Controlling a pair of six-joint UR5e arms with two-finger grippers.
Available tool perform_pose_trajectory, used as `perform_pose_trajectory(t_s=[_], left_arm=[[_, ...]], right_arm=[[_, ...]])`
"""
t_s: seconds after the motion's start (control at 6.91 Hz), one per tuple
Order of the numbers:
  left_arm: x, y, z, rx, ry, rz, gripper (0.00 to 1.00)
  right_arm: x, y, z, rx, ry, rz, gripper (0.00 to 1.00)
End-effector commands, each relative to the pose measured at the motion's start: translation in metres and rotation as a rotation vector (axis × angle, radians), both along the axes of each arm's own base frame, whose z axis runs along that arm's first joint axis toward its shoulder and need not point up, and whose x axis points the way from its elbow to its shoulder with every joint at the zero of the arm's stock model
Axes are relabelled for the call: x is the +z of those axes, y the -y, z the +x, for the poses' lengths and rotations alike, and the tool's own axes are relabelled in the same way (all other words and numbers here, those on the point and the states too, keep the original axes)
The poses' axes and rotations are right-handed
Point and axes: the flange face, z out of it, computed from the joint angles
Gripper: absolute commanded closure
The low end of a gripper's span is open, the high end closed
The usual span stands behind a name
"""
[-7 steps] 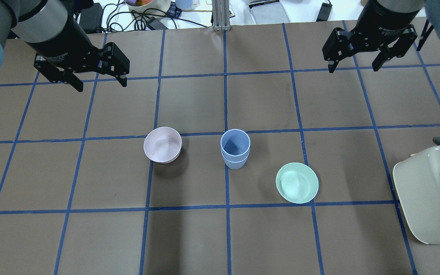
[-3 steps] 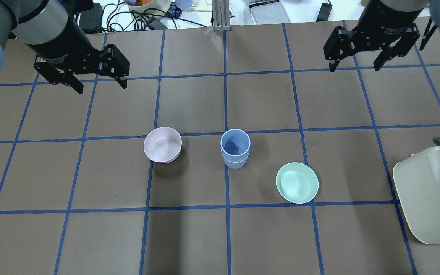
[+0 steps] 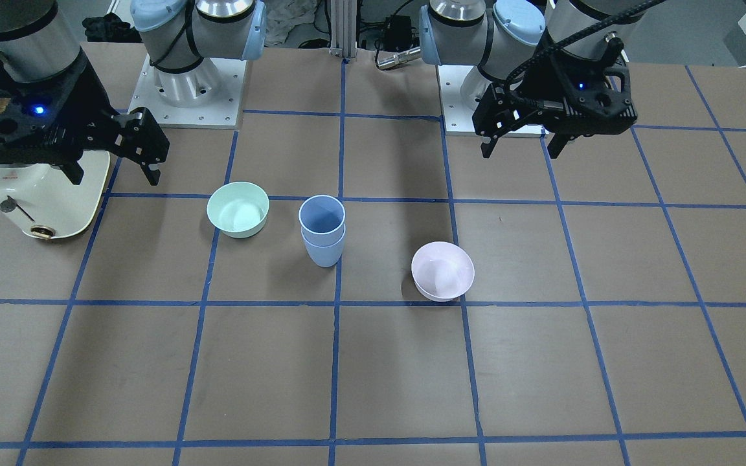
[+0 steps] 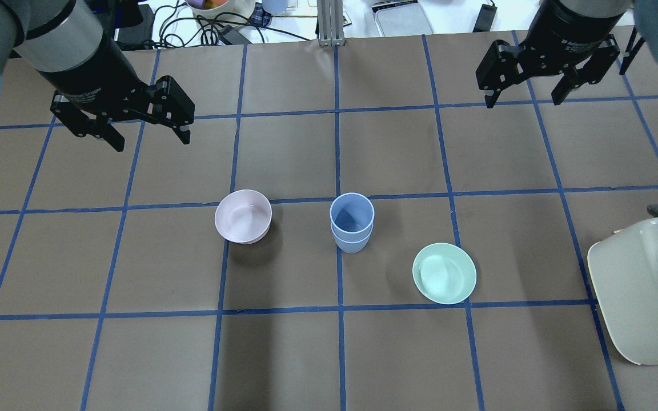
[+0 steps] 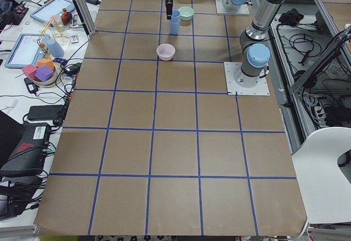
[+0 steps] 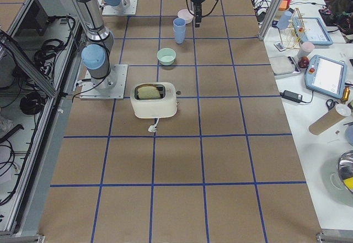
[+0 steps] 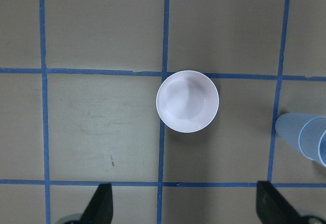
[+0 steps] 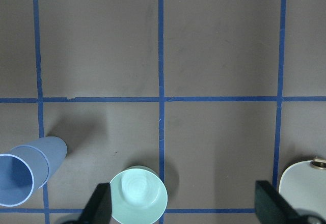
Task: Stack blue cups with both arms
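Note:
The two blue cups point(image 4: 352, 222) stand nested, one inside the other, upright near the table's middle. They also show in the front view point(image 3: 322, 230), at the right edge of the left wrist view point(image 7: 305, 137) and at the lower left of the right wrist view point(image 8: 25, 175). My left gripper point(image 4: 152, 140) is open and empty, raised far back-left of the cups, and also shows in the front view point(image 3: 519, 154). My right gripper point(image 4: 523, 103) is open and empty, raised far back-right, and also shows in the front view point(image 3: 116, 180).
A pale pink bowl point(image 4: 243, 217) sits left of the stack and a mint green bowl point(image 4: 444, 273) right and nearer. A cream toaster point(image 4: 643, 291) stands at the right edge. Cables and clutter lie beyond the table's far edge.
The right gripper has stayed essentially in place. The left gripper has shifted only a little. The cups and bowls have not moved.

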Motion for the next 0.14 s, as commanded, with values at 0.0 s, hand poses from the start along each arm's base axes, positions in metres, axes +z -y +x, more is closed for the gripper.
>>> perform_pose_trajectory(t_s=[0.0], left_arm=[[0.0006, -0.0003, 0.0001, 0.002, 0.000, 0.002, 0.00]], right_arm=[[-0.0032, -0.0008, 0.0000, 0.000, -0.001, 0.008, 0.00]])
